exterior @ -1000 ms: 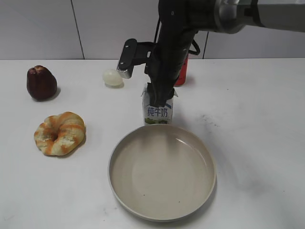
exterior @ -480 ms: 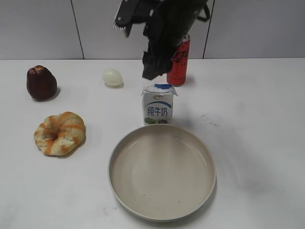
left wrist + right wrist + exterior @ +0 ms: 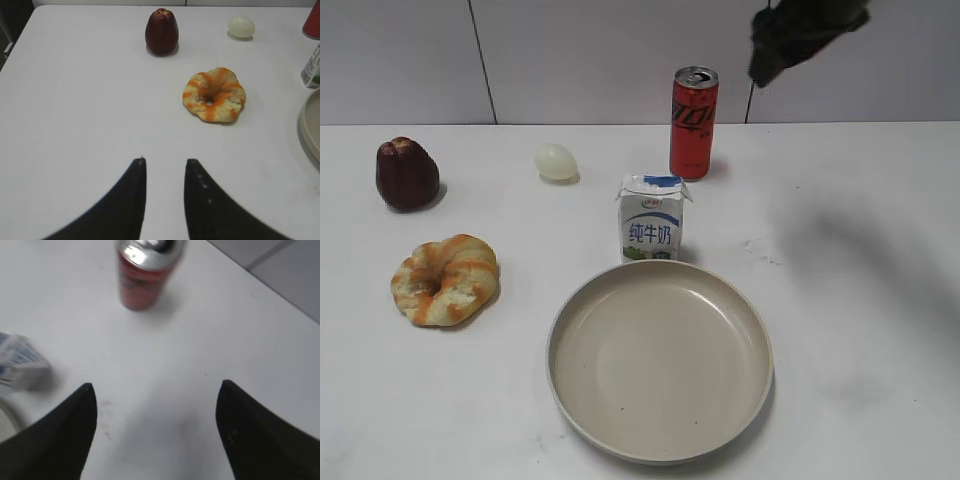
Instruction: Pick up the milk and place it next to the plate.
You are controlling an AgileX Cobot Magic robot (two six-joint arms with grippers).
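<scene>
The milk (image 3: 651,217), a small white carton with blue characters, stands upright right behind the far rim of the beige plate (image 3: 570,310). It shows blurred at the left of the right wrist view (image 3: 22,362) and at the right edge of the left wrist view (image 3: 313,67). My right gripper (image 3: 156,386) is open and empty, high above the table to the right of the milk; a dark part of it shows at the top of the exterior view (image 3: 790,35). My left gripper (image 3: 164,161) is open and empty over bare table, far left of the milk.
A red soda can (image 3: 693,122) stands behind the milk. A white egg (image 3: 557,161), a dark red fruit (image 3: 407,174) and a ring-shaped bread (image 3: 445,279) lie at the left. The plate's rim (image 3: 306,125) shows in the left wrist view.
My right gripper has let go of the milk, risen and swung away to the upper right. The milk stays upright behind the plate.
</scene>
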